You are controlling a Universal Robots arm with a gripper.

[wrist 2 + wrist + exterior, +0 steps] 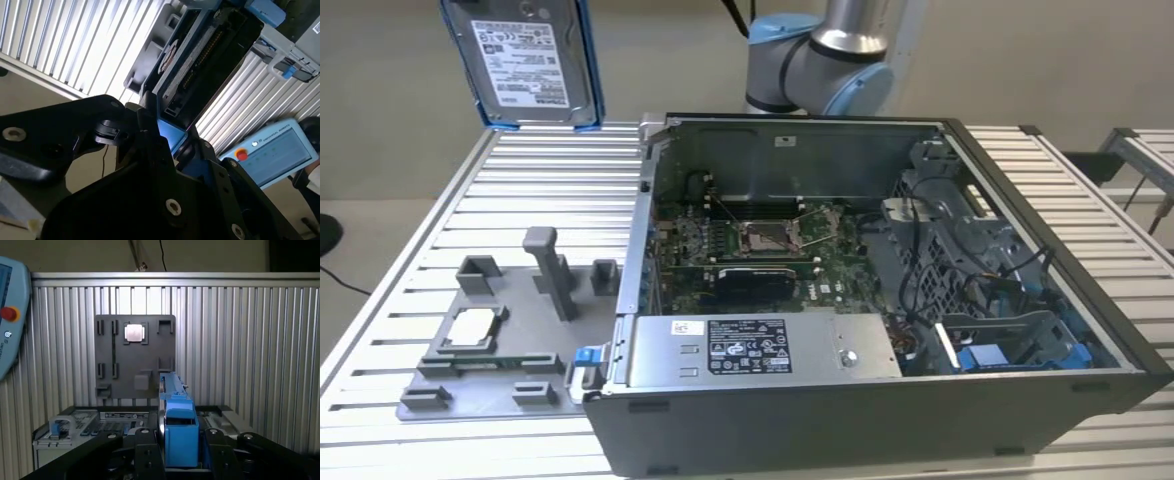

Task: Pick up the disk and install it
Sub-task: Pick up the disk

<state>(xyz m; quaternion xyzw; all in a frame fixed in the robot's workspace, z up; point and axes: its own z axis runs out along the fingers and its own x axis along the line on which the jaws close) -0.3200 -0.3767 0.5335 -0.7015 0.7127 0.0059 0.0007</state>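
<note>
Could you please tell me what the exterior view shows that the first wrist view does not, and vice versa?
Exterior view adds: the motherboard inside the open computer case, the robot arm, and the disk's labelled face, high at that view's left. First wrist view adds: the gripper shut on the disk's blue carrier, and a pendant with a red button. Both show the disk, the grey fixture plate carrying the small silver chip, and the labelled grey box.
</note>
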